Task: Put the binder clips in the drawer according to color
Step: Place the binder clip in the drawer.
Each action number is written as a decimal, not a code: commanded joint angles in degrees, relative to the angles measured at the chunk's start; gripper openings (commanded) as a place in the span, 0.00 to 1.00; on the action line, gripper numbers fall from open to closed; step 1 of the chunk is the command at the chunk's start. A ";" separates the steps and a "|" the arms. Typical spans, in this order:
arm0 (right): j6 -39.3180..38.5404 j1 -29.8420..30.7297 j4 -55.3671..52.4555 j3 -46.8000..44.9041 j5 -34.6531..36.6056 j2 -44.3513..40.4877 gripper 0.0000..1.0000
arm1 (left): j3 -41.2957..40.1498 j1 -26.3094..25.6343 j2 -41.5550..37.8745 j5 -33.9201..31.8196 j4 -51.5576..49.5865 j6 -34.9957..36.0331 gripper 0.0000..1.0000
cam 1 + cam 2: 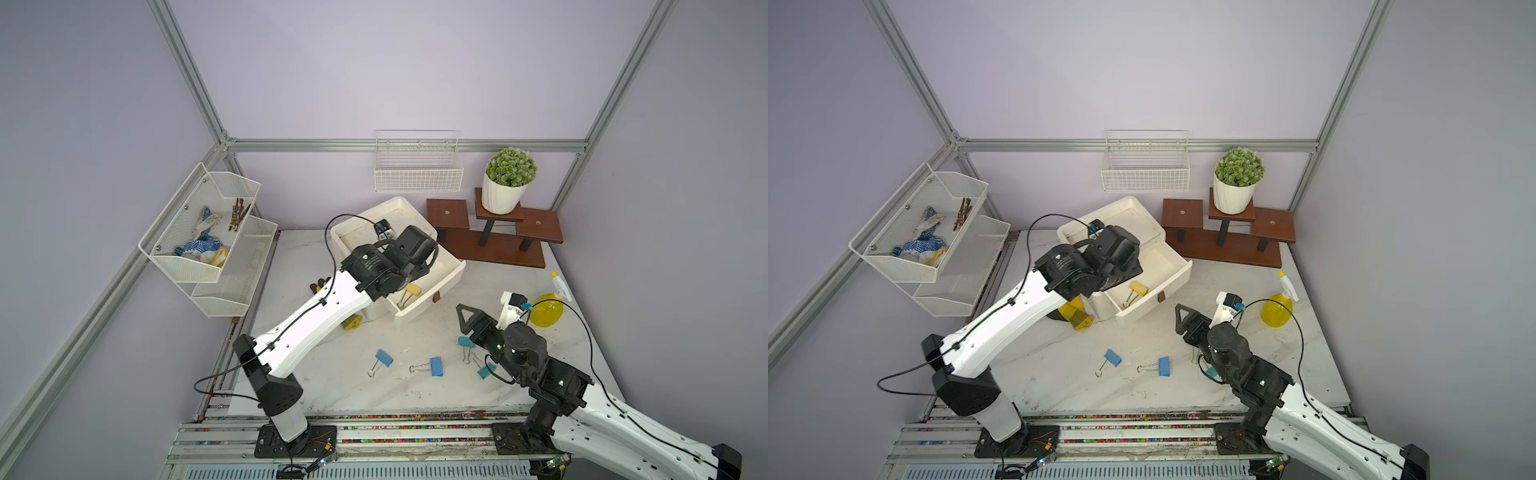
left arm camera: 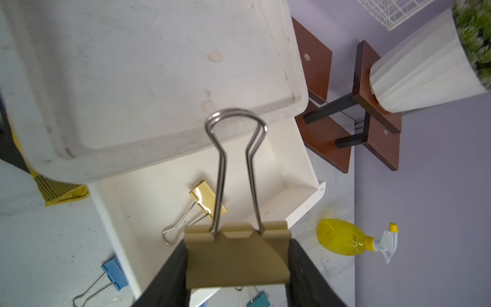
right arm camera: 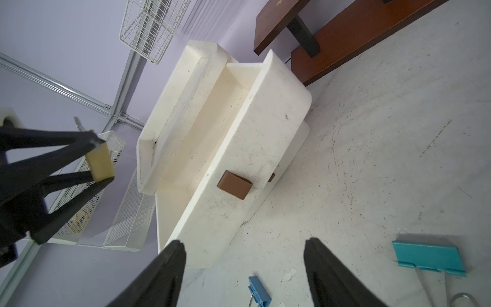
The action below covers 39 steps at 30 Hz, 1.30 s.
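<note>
Looking through the left wrist camera, I see the left gripper [image 2: 237, 241] clenched on a pale yellow binder clip [image 2: 236, 261]. Its black fingers [image 2: 170, 273] press one on each end of the clip's body, and the silver wire handles point away from the pincer. My right wrist camera shows the same clip in the air, touching nothing but those fingertips. In both top views the left wrist hangs over the white drawer chest [image 1: 399, 208] and hides the pincer itself from me. The top drawer [image 1: 419, 311] stands pulled out toward the front of the table [image 1: 324, 386]. The second yellow clip [image 1: 409, 293] lies on the drawer's floor near the front wall. On the left wrist feed the held clip lines up with that open drawer, above it.

The other four lie out on the table, apart from the chest. The blue clips [image 1: 384, 358] [image 1: 436, 366] lie near the middle, and the teal clips [image 1: 466, 343] [image 1: 486, 371] lie beside them, close under the right arm. The right gripper [image 3: 244, 242] is released and empty, its jaws wide. It hovers over the table before the drawer's face, with one teal clip just beside it. A yellow spray bottle [image 1: 546, 311] stands beyond that arm.
</note>
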 commanded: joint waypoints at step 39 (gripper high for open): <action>1.73 -1.67 9.01 -1.55 -6.89 4.79 0.74 | 10.12 3.13 18.79 1.39 -5.94 17.35 0.61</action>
